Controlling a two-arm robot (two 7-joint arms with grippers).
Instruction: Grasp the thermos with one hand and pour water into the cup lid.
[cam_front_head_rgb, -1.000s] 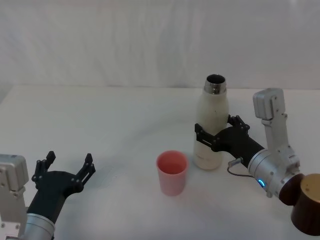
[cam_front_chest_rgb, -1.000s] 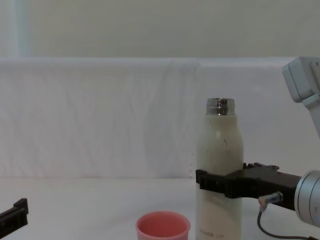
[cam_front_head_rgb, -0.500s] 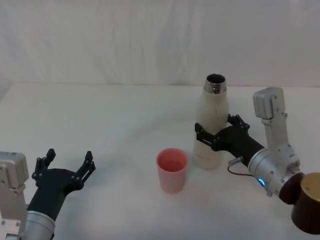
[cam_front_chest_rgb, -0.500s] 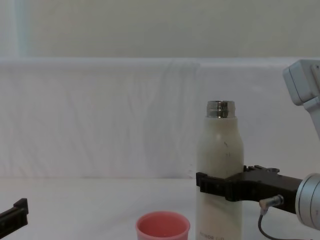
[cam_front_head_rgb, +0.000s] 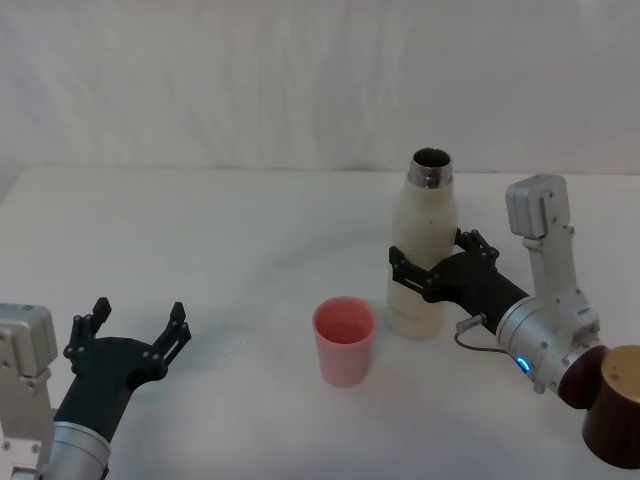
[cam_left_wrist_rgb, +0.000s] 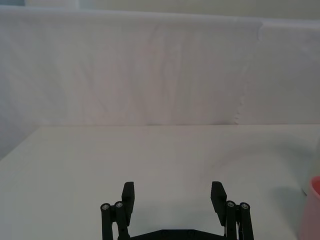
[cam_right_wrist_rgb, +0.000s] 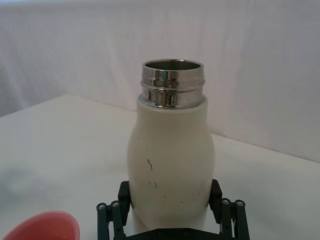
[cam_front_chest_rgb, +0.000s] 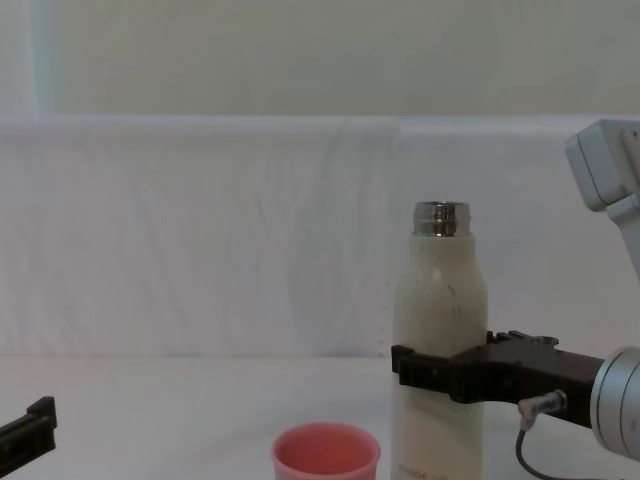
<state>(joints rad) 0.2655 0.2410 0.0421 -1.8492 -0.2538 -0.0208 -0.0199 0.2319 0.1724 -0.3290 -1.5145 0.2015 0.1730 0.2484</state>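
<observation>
the thermos stands upright on the white tabletop, right of the middle, with its lid off. the right gripper is closed around its lower body. the pink cup lid sits just beside it, nearer and to the left. the left gripper rests wide open at the near left, holding nothing.

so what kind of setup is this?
Likely a staged lab tabletop: a bare white table backed by a plain white cloth, with just the thermos, held upright by the right gripper, and the pink cup lid.
</observation>
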